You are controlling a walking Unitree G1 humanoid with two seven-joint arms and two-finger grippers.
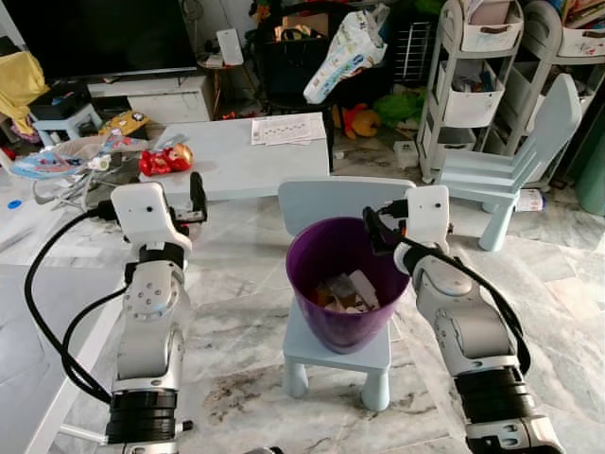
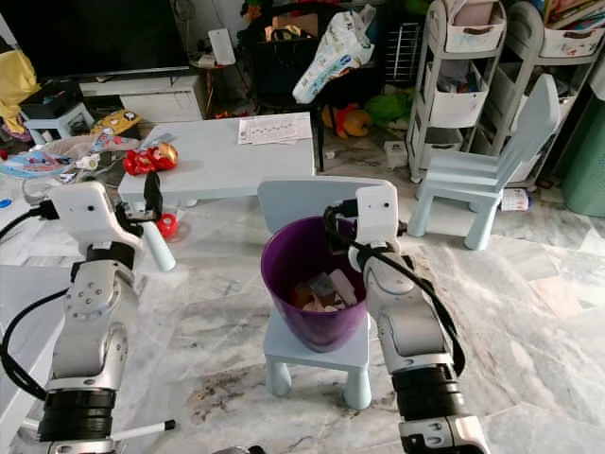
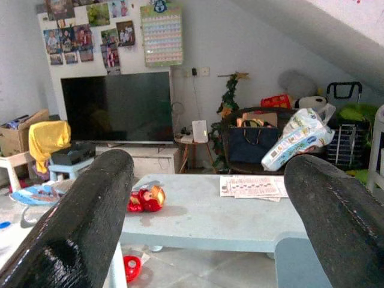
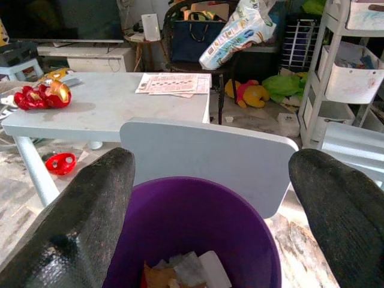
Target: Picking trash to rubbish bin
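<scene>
Currently the right hand (image 4: 210, 198) hangs open and empty over the bin (image 1: 345, 284). The open left hand (image 3: 204, 210) faces the worktop (image 1: 241, 156), nearer it.

Both arms raised, fingers (image 3: 78, 228) apart

Marble floor (image 1: 558, 274), pale-blue table (image 1: 246, 161)

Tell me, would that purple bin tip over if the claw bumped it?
Probably fairly easily. The purple bin stands on a small chair seat, narrower at its base than its rim. It holds only a few scraps, so it likely weighs little. The right claw hangs open just above it.
</scene>
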